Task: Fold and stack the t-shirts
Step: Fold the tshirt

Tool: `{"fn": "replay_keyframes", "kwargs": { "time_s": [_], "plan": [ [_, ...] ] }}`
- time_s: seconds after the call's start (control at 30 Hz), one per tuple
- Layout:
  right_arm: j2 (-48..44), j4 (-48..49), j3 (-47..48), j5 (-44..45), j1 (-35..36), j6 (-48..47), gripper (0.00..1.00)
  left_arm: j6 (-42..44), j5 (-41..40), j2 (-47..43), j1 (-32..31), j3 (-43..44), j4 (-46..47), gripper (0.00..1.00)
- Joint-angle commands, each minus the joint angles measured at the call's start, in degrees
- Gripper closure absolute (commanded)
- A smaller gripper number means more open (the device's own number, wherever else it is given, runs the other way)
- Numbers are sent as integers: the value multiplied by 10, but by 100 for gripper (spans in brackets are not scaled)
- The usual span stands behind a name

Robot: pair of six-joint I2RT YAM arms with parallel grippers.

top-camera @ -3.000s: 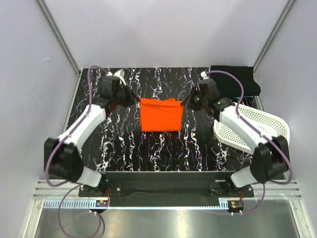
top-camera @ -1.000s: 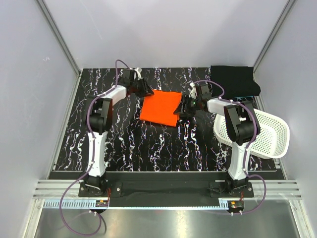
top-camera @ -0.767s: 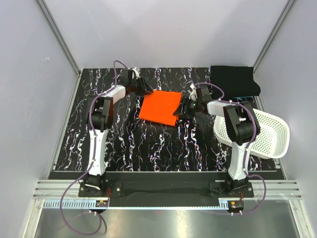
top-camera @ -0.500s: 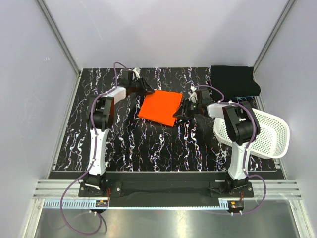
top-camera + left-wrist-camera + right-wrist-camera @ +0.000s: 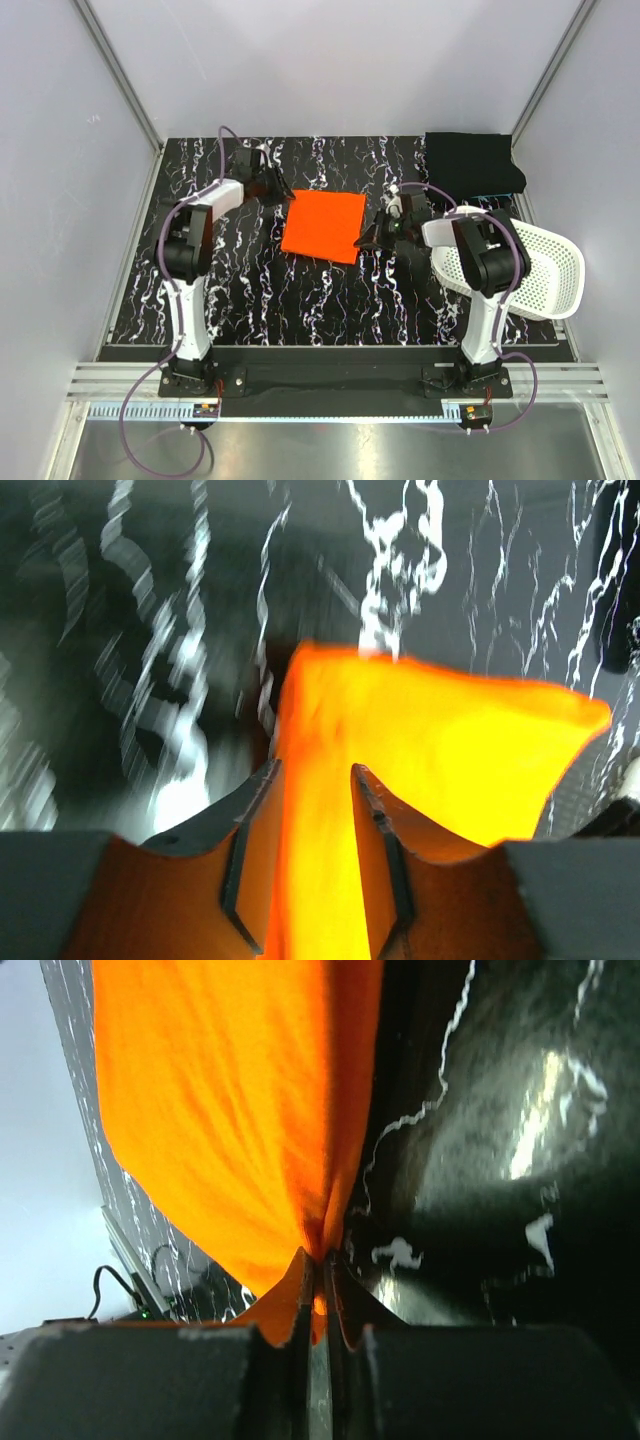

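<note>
Centre of bench, slightly toward the far side: one bright orange fabric t-shirt (image 5: 323, 226), folded to a flat, near-square panel, its edges turned a little off the bench's lines.

Far left corner of that panel: left claw (image 5: 278, 192), arm stretched out low over the bench. The left wrist view shows its two dark fingers (image 5: 250, 830) set a narrow way apart, with the orange cloth (image 5: 430, 750) lying beyond the empty gap between them; cloth not gripped.

Near right corner of the panel: right claw (image 5: 372, 236). The right wrist view shows its tips (image 5: 320, 1258) almost together, pinching a thin gathered fold of the orange cloth (image 5: 220, 1110), which fans out wide beyond the pinch.

Far right corner of bench: one black fabric t-shirt (image 5: 474, 163), folded into a flat rectangle, well apart from the orange one.

Right side of bench, nearer than the black shirt: one white perforated plastic basket (image 5: 530, 270), tilted.

Support: black marbled bench with white veining (image 5: 260, 290).
</note>
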Motion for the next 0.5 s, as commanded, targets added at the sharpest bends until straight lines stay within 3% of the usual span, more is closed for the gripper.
{"fn": "replay_keyframes", "kwargs": {
  "time_s": [0.0,0.17,0.2,0.23,0.37,0.47],
  "plan": [
    [-52,-17,-13,-5,-7,-28,91,39,-87,-129,-1,-55,-20,60],
    [-61,-36,-15,-39,-19,-36,77,55,-77,-254,-22,-179,-17,56],
    [-60,-36,-17,-51,-19,-34,62,54,-65,-267,-24,-229,-5,56],
    [-60,-37,-19,-63,-19,-29,57,49,-37,-286,-25,-255,25,55],
    [-82,-17,-43,-60,-19,-20,53,50,-1,-286,-26,-334,74,53],
    [-89,-13,-55,-47,-17,-20,50,52,44,-256,-27,-335,99,53]
  ]
}}
